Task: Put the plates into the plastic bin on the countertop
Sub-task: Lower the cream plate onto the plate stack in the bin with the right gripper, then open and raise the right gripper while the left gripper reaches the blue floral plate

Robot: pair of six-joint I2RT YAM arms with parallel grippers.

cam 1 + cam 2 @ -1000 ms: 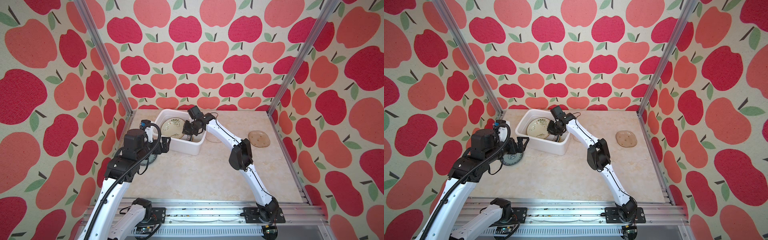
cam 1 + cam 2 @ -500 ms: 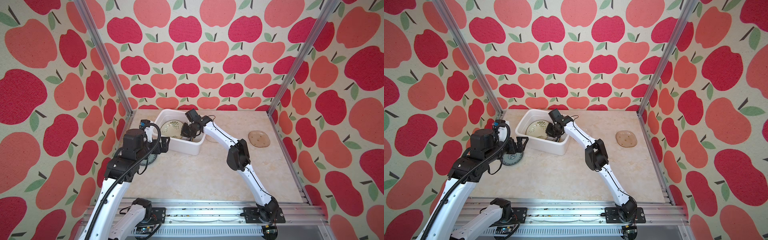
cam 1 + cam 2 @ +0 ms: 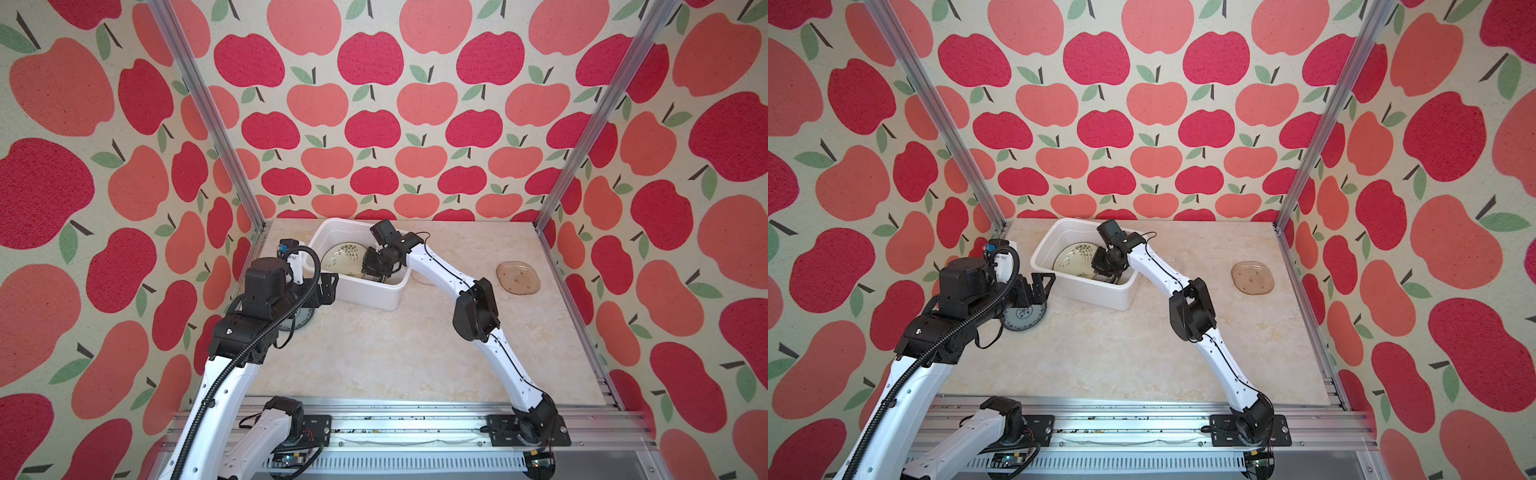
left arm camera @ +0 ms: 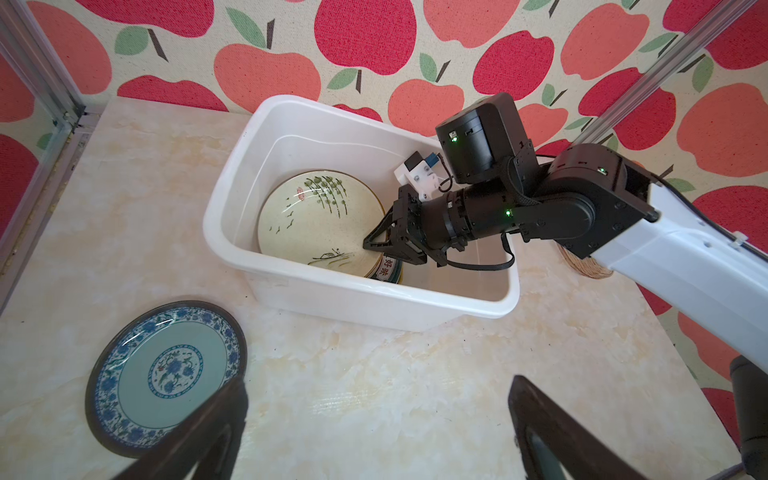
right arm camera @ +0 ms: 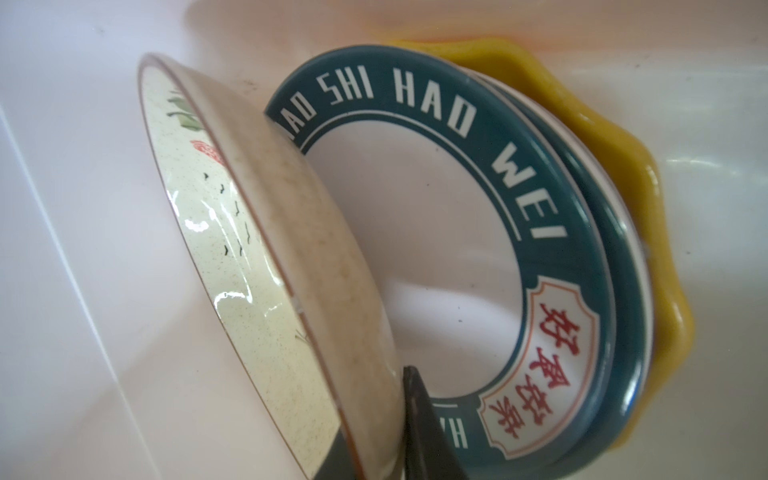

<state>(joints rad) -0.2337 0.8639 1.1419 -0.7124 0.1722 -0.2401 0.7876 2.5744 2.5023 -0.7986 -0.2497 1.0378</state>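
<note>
The white plastic bin (image 3: 332, 223) (image 3: 1059, 226) (image 4: 374, 305) stands at the back of the countertop (image 3: 395, 345). Inside it my right gripper (image 3: 372, 269) (image 3: 1103, 266) (image 4: 374, 245) (image 5: 374, 419) is shut on the rim of a cream leaf-painted plate (image 3: 343, 254) (image 3: 1073, 255) (image 4: 316, 220) (image 5: 232, 249), which is tilted over a stack. The stack is green-rimmed lettered plates (image 5: 540, 199) (image 4: 388, 268) on a yellow scalloped one (image 5: 652, 208). My left gripper (image 3: 328, 286) (image 3: 1043, 284) (image 4: 376, 415) hangs open beside a blue-patterned plate (image 3: 300, 321) (image 3: 1023, 318) (image 4: 166, 370) lying on the countertop.
A brown glass plate (image 3: 518, 278) (image 3: 1252, 278) lies near the right rail. The edge of a pale ribbed dish (image 4: 586, 268) (image 3: 422, 279) shows by the right forearm, just right of the bin. Apple-print walls and aluminium posts close in three sides.
My right gripper has sunk a little deeper and leftward into the bin with the cream plate. The left arm has not moved.
</note>
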